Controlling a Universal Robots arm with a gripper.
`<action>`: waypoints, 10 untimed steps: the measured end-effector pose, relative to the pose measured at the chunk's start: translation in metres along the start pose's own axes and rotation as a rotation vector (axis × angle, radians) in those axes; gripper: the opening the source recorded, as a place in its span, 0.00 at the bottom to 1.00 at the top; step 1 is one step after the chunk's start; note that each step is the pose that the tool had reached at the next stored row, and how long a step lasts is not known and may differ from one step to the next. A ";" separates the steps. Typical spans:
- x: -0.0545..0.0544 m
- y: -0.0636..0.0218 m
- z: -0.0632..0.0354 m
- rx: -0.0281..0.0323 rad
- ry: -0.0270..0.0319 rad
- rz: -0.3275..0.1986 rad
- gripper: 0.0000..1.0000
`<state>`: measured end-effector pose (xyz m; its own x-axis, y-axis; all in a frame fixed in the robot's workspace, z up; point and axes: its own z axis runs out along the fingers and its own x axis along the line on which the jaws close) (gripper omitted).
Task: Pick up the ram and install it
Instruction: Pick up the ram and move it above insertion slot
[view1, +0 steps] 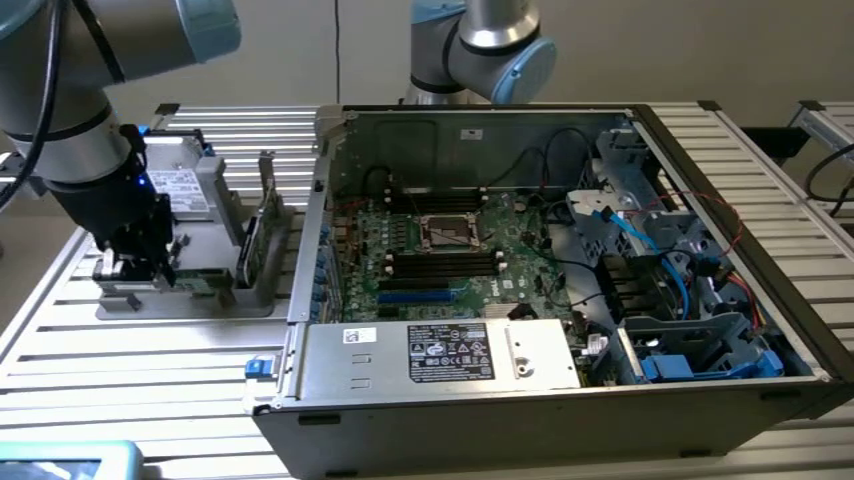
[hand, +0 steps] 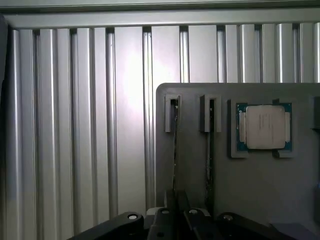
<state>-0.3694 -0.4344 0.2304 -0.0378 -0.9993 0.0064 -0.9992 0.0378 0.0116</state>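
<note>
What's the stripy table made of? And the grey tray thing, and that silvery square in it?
The table looks like bare metal, probably aluminium: silvery ribbed slats with soft glare. The tray looks like matte grey plastic, maybe printed; no shine, hard to be sure. The square chip has a dull silver metal lid on a green circuit board rim.

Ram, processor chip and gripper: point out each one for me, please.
ram (hand: 175, 150), wrist view, on the thin edge of the stick that runs into the gripper.
processor chip (hand: 264, 126), wrist view, middle of its silver lid.
gripper (hand: 176, 196), wrist view, midway between its fingertips, at the ram.
</note>
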 end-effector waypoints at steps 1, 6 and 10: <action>0.000 0.0001 -0.0042 0.0003 0.0001 0.000 0.13; 0.000 0.0002 -0.0233 0.0041 -0.0003 0.000 0.13; 0.000 0.0002 -0.0399 0.0055 -0.0001 0.000 0.13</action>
<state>-0.3691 -0.4346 0.2703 -0.0375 -0.9993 0.0063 -0.9993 0.0375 0.0062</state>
